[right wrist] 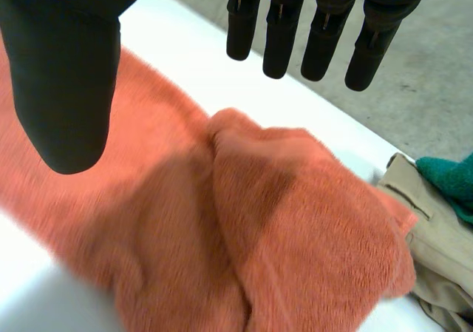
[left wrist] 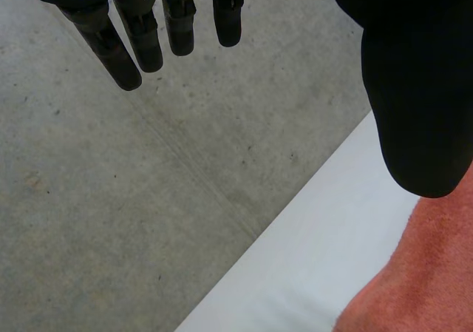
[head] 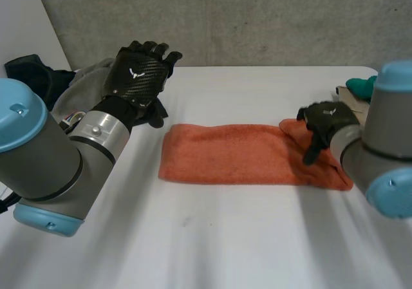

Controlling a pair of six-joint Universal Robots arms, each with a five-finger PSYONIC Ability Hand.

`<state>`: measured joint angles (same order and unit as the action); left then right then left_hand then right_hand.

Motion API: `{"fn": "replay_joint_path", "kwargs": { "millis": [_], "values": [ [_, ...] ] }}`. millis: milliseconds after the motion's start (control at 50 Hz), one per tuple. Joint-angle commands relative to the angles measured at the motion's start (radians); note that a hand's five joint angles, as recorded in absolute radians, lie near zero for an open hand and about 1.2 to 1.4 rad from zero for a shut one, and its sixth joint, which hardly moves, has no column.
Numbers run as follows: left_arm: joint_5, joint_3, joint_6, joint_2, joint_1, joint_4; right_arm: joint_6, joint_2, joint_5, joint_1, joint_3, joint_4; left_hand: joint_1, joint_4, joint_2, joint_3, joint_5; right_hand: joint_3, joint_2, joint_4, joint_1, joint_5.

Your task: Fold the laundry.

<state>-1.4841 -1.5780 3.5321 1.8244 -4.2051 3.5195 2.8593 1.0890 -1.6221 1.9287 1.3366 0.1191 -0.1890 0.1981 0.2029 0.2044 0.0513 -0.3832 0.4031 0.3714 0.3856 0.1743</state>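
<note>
Orange towel (head: 225,154) beneath right hand (head: 325,125); white-emblemed left hand (head: 138,70) aloft; both slack-fingered.

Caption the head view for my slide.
Long orange terry towel on the white table, open right hand over its bunched end, open left hand raised near a grey-and-black clothes pile.

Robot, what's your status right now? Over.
Left hand open, raised near clothes pile. Right hand open over bunched end of orange towel. Beige garment close beside that end.
</note>
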Motion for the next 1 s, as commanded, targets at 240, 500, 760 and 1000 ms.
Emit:
{"fn": "replay_joint_path", "kwargs": {
  "millis": [240, 500, 760, 1000],
  "values": [
    [-0.004, 0.03, -0.022, 0.0, 0.01, -0.033, 0.127, -0.572, -0.133, 0.021, -0.823, 0.298, 0.015, -0.024, -0.028, -0.03, -0.051, 0.009, -0.029, 0.003, -0.012, 0.025],
    [-0.004, 0.019, -0.024, -0.004, -0.018, -0.03, 0.132, -0.722, -0.108, -0.005, -0.927, 0.206, 0.015, -0.024, -0.028, -0.03, -0.051, -0.484, 0.464, 0.496, 0.482, 0.518],
    [-0.005, 0.01, -0.024, -0.031, -0.041, -0.03, 0.164, -0.577, -0.056, 0.053, -0.886, 0.113, 0.015, -0.024, -0.028, -0.03, -0.051, -1.013, 0.993, 1.025, 1.011, 1.047],
    [-0.022, 0.006, -0.028, -0.059, -0.093, -0.03, 0.187, -0.419, 0.13, 0.332, -0.55, -0.127, 0.015, -0.024, -0.028, -0.03, -0.051, -1.013, 0.993, 1.025, 1.011, 1.047]
  ]
}}
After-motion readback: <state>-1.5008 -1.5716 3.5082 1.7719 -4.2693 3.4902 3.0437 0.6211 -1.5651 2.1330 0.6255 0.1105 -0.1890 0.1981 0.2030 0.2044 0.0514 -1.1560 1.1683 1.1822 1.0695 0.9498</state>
